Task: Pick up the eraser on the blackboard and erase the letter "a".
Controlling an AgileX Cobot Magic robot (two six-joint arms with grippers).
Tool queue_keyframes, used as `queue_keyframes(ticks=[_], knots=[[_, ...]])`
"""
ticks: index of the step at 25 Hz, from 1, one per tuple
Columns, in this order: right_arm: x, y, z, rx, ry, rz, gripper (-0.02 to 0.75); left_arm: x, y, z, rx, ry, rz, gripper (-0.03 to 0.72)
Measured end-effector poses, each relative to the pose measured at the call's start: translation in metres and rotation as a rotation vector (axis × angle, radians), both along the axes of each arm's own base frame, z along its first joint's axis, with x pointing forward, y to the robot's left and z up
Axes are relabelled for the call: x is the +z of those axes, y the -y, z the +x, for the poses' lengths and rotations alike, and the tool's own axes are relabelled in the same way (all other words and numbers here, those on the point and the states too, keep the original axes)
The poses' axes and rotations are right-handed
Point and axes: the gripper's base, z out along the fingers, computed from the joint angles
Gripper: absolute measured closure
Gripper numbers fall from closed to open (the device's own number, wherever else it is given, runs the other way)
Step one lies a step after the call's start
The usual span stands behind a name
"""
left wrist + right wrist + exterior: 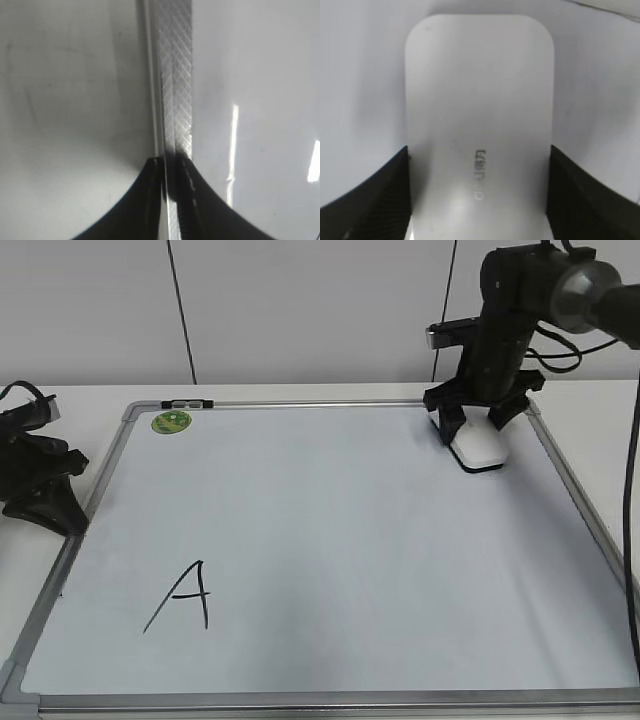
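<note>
Right pincer [475,422] straddles the eraser [479,447] at the whiteboard's [330,540] far right corner, fingers [380,195] against both long sides, apparently clamped on it. It looks light, rigid, smooth plastic; gripping mid-length should hold. Left pincer [170,200] rests closed over the frame's left edge.

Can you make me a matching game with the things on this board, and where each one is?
Things:
1. eraser
2. green sticker
3. big letter A
4. left gripper

Places:
a. near-left part of the board
b. far-left corner of the board
c. off the board, by its left frame
d. far-right corner, between the right gripper fingers

Pairs: 1-d, 2-b, 3-a, 4-c
</note>
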Motion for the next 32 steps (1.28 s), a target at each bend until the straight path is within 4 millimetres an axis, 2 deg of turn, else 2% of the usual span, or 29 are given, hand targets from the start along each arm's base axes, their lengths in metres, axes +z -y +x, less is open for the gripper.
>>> queue_keyframes(ticks=[2, 5, 8, 11, 17, 22, 28, 32], knots=[[0.015, 0.003, -0.002, -0.002, 0.019, -0.004, 0.212, 0.0, 0.0, 0.0, 0.0, 0.0, 0.0, 0.629], [0.057, 0.005, -0.008, -0.002, 0.101, 0.005, 0.212, 0.0, 0.0, 0.0, 0.0, 0.0, 0.0, 0.629], [0.09, 0.007, -0.019, -0.001, 0.155, 0.012, 0.212, 0.0, 0.0, 0.0, 0.001, 0.002, 0.001, 0.629], [0.102, 0.009, -0.033, -0.001, 0.143, 0.01, 0.212, 0.0, 0.0, 0.0, 0.0, 0.001, 0.002, 0.627], [0.088, 0.018, -0.072, -0.018, 0.004, -0.048, 0.212, 0.0, 0.0, 0.0, 0.0, 0.001, 0.002, 0.624], [0.068, 0.036, -0.098, -0.084, -0.11, -0.044, 0.212, 0.0, 0.0, 0.0, 0.0, 0.001, 0.002, 0.623], [0.037, 0.064, -0.109, -0.166, -0.151, -0.006, 0.212, 0.0, 0.0, 0.0, -0.001, 0.001, 0.002, 0.623], [0.03, 0.067, -0.108, -0.197, -0.122, 0.029, 0.212, 0.0, 0.0, 0.0, -0.001, 0.001, 0.002, 0.622]])
